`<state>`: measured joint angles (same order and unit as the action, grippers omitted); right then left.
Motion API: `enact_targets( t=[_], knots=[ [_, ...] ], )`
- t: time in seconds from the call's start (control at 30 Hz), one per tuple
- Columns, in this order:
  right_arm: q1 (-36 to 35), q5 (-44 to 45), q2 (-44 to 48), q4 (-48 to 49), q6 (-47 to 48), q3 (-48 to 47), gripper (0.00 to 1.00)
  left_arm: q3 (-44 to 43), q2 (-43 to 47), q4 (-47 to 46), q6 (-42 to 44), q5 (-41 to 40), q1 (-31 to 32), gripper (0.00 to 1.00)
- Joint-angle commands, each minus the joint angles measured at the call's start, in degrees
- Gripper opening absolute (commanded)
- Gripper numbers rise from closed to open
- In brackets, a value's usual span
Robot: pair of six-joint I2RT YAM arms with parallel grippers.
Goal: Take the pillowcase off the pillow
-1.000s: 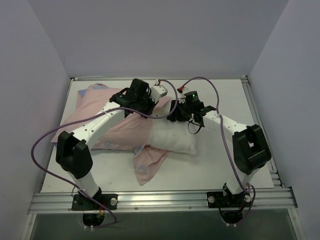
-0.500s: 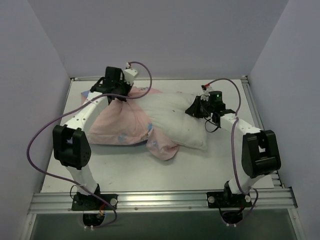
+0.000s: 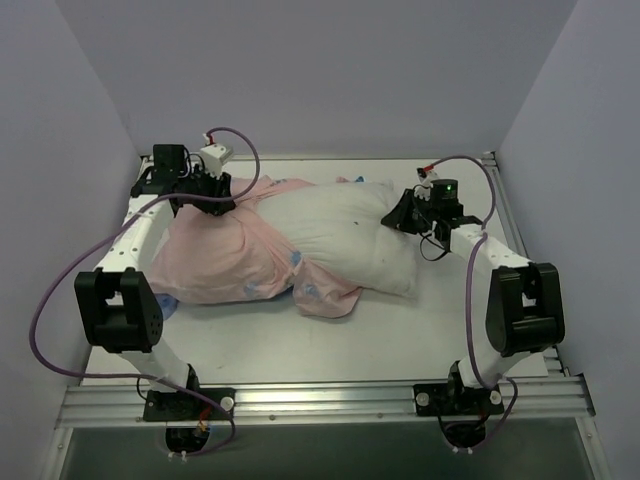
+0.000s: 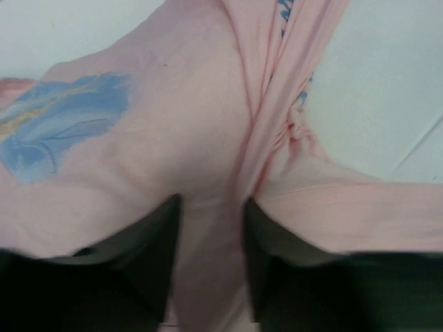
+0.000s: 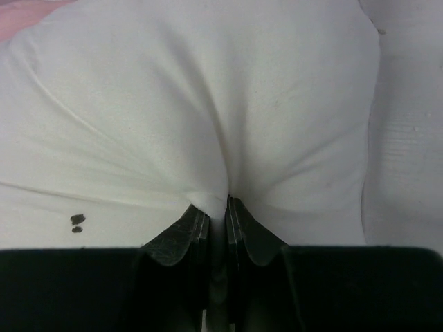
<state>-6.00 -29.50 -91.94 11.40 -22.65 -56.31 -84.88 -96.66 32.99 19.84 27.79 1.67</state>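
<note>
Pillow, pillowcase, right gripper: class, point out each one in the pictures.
pillow [image 3: 350,235]: top external view, middle of its bare white top.
pillowcase [image 3: 225,262]: top external view, pink reverse side left of the pillow.
right gripper [image 5: 216,206]: right wrist view, between fingertips pinching the pillow.

We can read no text, label, brand, number or sign in any view. The pillowcase [image 4: 208,138] carries a blue printed patch [image 4: 62,128] with thin yellow lines, seen from the left wrist, but we make out no letters in it. In the top view its print shows only as small blue flecks [image 3: 297,262], too small to read. Two small dark specks [image 5: 77,221] sit on the white pillow [image 5: 208,90]; they form no character.
</note>
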Motion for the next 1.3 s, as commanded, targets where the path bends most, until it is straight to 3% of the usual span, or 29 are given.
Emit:
enact_targets(
  t=[0.0, 0.03, 0.1, 0.2, 0.3, 0.37, 0.43, 0.53, 0.6, 0.63, 0.77, 0.97, 1.03, 1.17, 1.2, 1.23, 1.27],
  knots=[
    [2.14, 21.59, 0.36, -14.12, 4.47, -0.01, 0.0, 1.12, 6.21, 6.81, 7.06, -2.85, -4.59, 0.75],
    [1.26, 21.59, 1.06, -14.3, 3.85, -0.55, 0.0, 1.03, 6.92, 7.6, 6.8, -0.57, -3.96, 0.96],
    [-0.06, 21.76, 1.94, -15.26, 3.06, -2.03, 0.0, -2.03, 8.07, 12.78, 7.23, 6.29, -3.95, 0.94],
    [-0.33, 22.46, 3.52, -16.49, 2.62, -2.92, 0.0, -9.12, 8.77, 23.05, 9.42, 8.5, -6.32, 0.94],
    [-1.38, 22.03, 4.84, -16.93, 2.09, -3.36, 0.0, -13.02, 9.39, 37.28, 18.89, 8.6, -14.22, 0.94],
    [-1.91, 21.85, 5.19, -16.94, 2.26, -3.63, 0.0, -11.28, 10.08, 47.1, 29.93, 5.1, -20.64, 0.94],
    [-2.17, 21.68, 4.58, -16.76, 2.26, -3.89, 0.0, -4.44, 11.31, 50.23, 35.42, -0.43, -27.55, 0.94],
    [-2.17, 21.32, 2.65, -17.2, 2.88, -4.59, 0.0, 7.85, 16.14, 53.92, 47.19, -3.78, -32.34, 0.94],
    [-2.26, 21.23, 1.77, -17.46, 3.23, -5.21, 0.0, 15.76, 22.28, 49.12, 51.61, -5.99, -32.0, 0.94],
    [-2.26, 21.23, 1.68, -17.46, 3.4, -5.3, 0.0, 23.72, 24.39, 41.35, 52.23, -6.95, -31.73, 0.94],
    [-2.35, 21.15, 1.94, -17.11, 2.97, -4.95, 0.0, 36.68, 31.09, 21.39, 52.42, -8.47, -31.11, 0.94],
    [-2.35, 22.37, 1.68, -16.58, 2.26, -3.36, 0.0, 37.76, 27.58, 14.31, 49.61, 5.16, -30.33, 0.94],
    [-2.35, 23.52, 1.68, -16.93, 2.26, -3.98, 0.0, 39.26, 24.09, 4.26, 42.62, 1.23, -27.7, 0.94],
    [-2.35, 25.1, 2.2, -18.77, 2.88, -5.91, 0.0, 37.78, 17.13, 1.9, 38.62, 2.7, -27.6, 0.96],
    [-2.44, 25.71, 2.47, -19.48, 3.84, -6.7, 0.0, 37.16, 16.6, 2.07, 37.92, 3.84, -27.6, 0.68],
    [-2.44, 26.41, 2.56, -20.53, 4.37, -8.97, 0.0, 36.81, 16.25, 2.34, 36.86, 5.94, -27.6, 0.54],
    [-2.96, 28.33, 2.56, -23.85, 5.07, -10.73, 0.07, 36.37, 16.24, 2.77, 36.33, 7.0, -27.6, 0.4]
  ],
)
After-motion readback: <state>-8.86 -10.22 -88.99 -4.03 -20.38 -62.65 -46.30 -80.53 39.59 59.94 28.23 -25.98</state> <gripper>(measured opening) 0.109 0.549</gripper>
